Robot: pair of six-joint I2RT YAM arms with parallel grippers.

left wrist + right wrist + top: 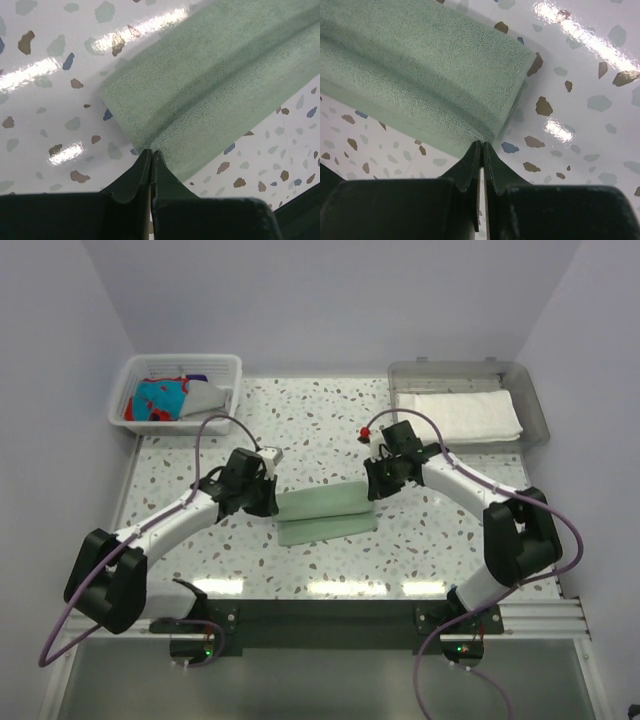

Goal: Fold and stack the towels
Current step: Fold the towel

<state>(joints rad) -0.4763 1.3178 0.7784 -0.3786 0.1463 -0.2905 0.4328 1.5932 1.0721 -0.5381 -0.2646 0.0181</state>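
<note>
The pale mint green towel [325, 515] lies partly folded on the middle of the table, its far layer raised in a soft roll. My left gripper [270, 502] is shut on its left end; in the left wrist view the tips [151, 152] pinch the towel [215, 85] at the fold. My right gripper [373, 490] is shut on its right end, the tips [482, 144] meeting at the towel's [415, 80] near corner. A folded white towel [465, 415] lies in the tray. The turquoise-and-red towel [158, 400], a grey one [207, 395] and a dark purple one [196, 378] are in the basket.
The white slatted basket [135, 375] stands at the back left. The clear grey tray [535, 400] stands at the back right. The speckled table [320, 430] runs between them; its front edge is a dark rail by the arm bases.
</note>
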